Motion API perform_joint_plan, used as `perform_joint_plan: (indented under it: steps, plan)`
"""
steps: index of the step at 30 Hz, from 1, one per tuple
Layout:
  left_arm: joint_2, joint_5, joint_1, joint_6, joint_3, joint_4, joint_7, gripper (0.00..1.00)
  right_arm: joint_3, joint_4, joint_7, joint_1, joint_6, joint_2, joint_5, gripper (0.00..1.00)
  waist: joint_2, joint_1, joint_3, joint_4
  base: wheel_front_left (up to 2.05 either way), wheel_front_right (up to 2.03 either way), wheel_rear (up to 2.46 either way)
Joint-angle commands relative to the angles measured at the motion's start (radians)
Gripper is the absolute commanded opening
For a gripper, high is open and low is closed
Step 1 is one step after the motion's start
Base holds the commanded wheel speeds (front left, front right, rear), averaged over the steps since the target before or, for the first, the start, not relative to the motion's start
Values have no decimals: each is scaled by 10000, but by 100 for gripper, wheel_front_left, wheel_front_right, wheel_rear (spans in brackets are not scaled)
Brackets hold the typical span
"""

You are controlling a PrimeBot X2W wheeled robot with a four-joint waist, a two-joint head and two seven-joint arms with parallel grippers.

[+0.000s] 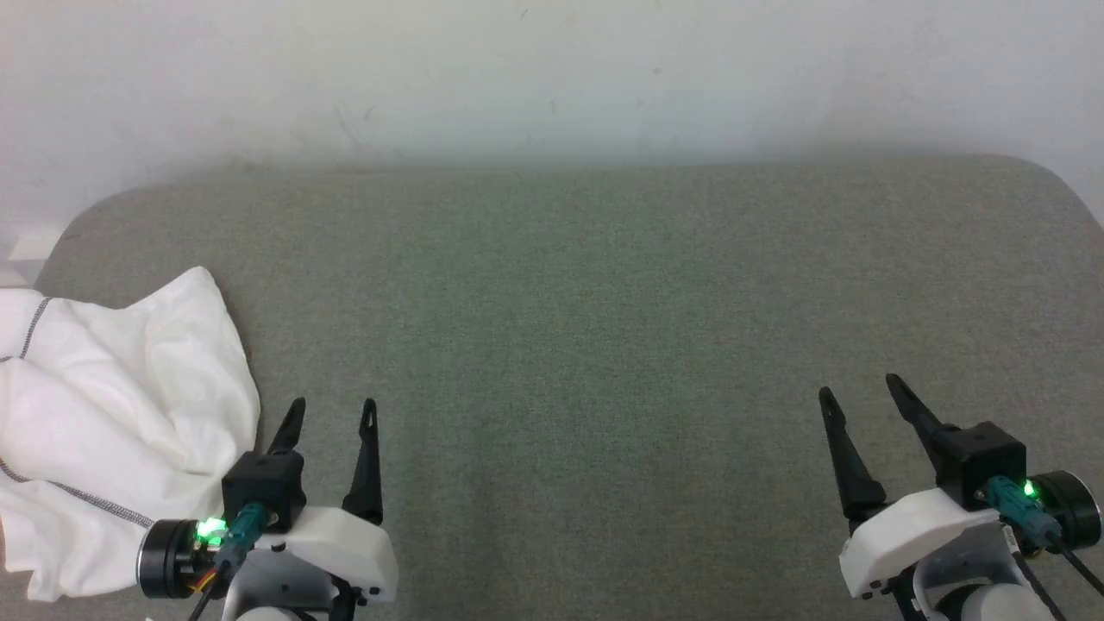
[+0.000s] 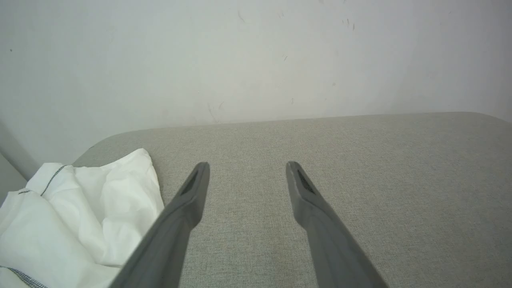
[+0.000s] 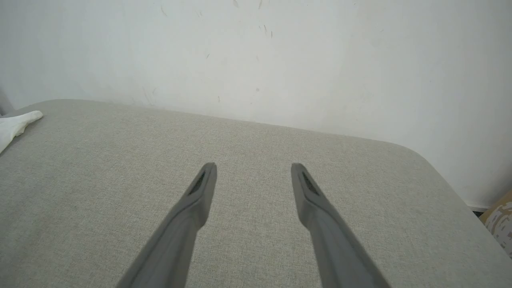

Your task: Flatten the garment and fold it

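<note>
The garment (image 1: 112, 414) is lying crumpled in a loose heap along the bench's (image 1: 586, 328) left edge, toward its near-left corner. Dark stitched seam lines are showing on its white folds. The left pincer (image 1: 334, 412) is hovering just beside the heap, on its right, with its fingers spread wide and gripping nothing. The cloth's right border is lying close to the pincer's left finger; I cannot tell if they are touching. The right pincer (image 1: 861, 388) is hanging over the bench's near-right part, well apart from the garment, its fingers likewise standing wide and empty. A pale wall (image 1: 552, 69) is rising behind the bench's far edge.
</note>
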Motion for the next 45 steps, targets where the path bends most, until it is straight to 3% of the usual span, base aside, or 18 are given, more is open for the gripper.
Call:
perform_joint_plan:
  steps: [1, 24, 45]
  plan:
    - [0, -7, 4, 7, 21, -7, -15, 100, 21, 11, 2, -7, -1, 3, 27, 100, 0, 0, -3, -14, 0, 0, 0]
    - [151, -127, -141, 169, 320, 135, -494, 100, 236, 165, 197, -204, -3, -27, 399, 100, 0, 0, -90, 565, 0, 0, 0]
    - [189, -310, -579, 421, 799, 196, -1019, 100, 545, -33, 654, -608, -4, -194, 1387, 100, 0, 0, -33, 2324, 0, 0, 0]
